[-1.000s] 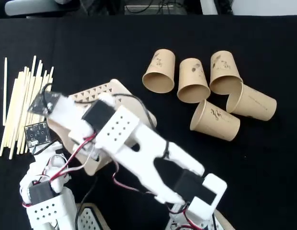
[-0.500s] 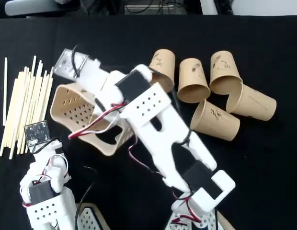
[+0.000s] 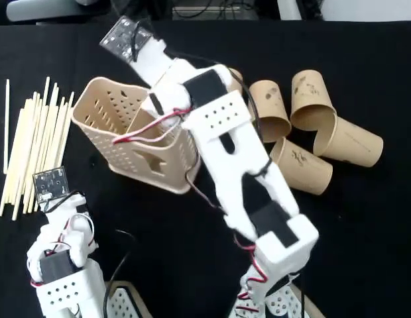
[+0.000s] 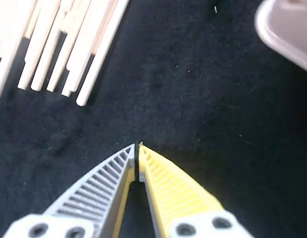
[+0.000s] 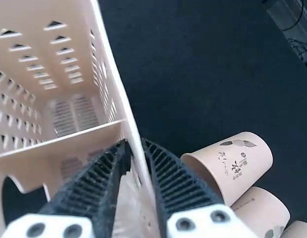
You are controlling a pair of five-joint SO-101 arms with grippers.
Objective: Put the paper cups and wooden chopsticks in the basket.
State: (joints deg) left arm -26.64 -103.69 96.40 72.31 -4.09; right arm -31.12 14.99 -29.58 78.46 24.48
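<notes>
Basket clamped at its wall by the right gripper.
The beige, perforated basket is held between the wooden chopsticks and the toppled paper cups; the left gripper is seen with fingers together beside the chopstick ends.

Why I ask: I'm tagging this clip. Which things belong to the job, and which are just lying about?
Job: basket, its wall clamped in the right gripper; paper cups on their sides; wooden chopsticks; left gripper, shut, near them.
Lying about: black table; cables at its far edge.
</notes>
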